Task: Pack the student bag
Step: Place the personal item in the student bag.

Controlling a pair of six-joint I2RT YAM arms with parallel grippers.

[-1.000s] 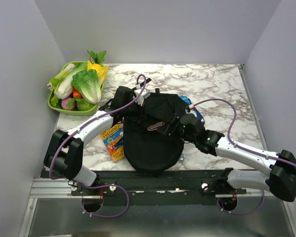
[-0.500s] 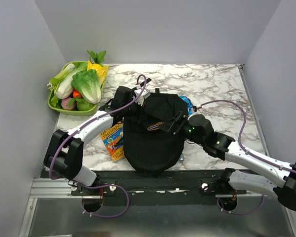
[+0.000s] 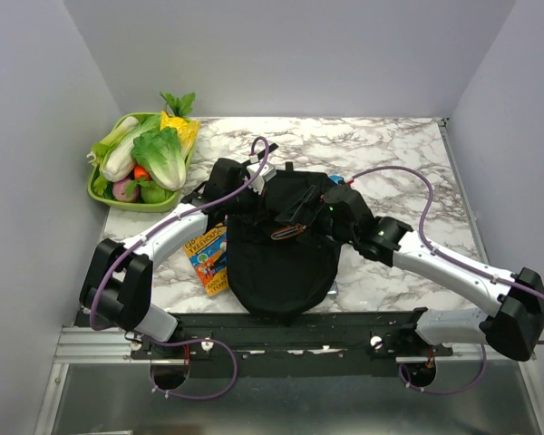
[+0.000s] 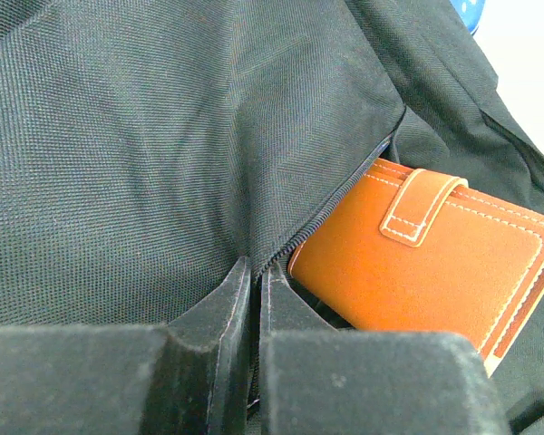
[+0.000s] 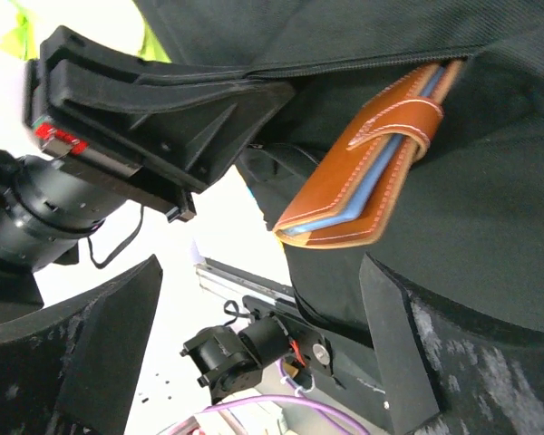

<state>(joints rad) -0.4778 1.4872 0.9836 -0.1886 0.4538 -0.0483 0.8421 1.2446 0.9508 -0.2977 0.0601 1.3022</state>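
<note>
Left wrist view had the left gripper [image 4: 254, 276] pinched together on the zipper edge of the student bag [image 4: 118, 136] — a tan leather wallet [image 4: 426, 263] sat half inside the opening just beside it. Over the wallet the right gripper [image 5: 261, 272] stood with its fingers spread wide. The black bag lay on the marble table [image 3: 390, 154] — at its near edge, between the arms.
</note>
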